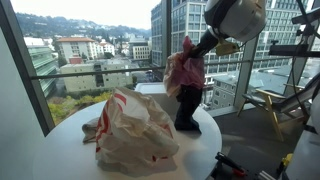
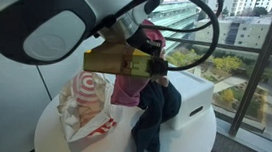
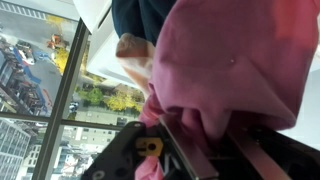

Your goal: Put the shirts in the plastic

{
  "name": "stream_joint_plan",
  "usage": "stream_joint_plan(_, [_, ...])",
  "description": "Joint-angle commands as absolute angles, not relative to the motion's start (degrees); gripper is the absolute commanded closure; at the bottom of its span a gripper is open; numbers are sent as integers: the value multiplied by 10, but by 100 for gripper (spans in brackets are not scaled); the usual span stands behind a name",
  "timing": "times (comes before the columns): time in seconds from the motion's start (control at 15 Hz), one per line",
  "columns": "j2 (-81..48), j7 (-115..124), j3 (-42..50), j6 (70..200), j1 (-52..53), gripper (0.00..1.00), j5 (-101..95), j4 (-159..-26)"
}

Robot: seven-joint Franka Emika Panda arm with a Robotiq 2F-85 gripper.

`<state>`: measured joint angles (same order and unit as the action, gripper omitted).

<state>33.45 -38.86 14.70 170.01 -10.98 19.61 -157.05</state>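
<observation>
My gripper (image 1: 190, 48) is shut on a pink shirt (image 1: 183, 70) and holds it in the air above the round white table (image 1: 60, 140). The pink shirt also shows in an exterior view (image 2: 136, 71) and fills the wrist view (image 3: 235, 60), pinched between the fingers (image 3: 200, 140). A dark blue shirt (image 1: 187, 108) hangs down from it to the table, beside a white box. The white plastic bag with red print (image 1: 135, 130) lies crumpled on the table beside it, also seen in an exterior view (image 2: 84, 106).
A white box (image 2: 194, 106) stands on the table behind the dark shirt. Large windows (image 1: 90, 50) surround the table. A wooden chair (image 1: 268, 105) stands behind. Black equipment (image 1: 235, 165) sits by the table's edge.
</observation>
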Motion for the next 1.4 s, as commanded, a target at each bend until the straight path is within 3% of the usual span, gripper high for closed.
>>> stream_joint_plan(0.0, [410, -389, 121, 1706, -122, 95, 209, -1574])
stream_joint_plan(0.6, [461, -383, 96, 1679, -125, 95, 206, -1575])
stream_joint_plan(1.33, [587, -268, -37, 1729, -115, 95, 211, -1575])
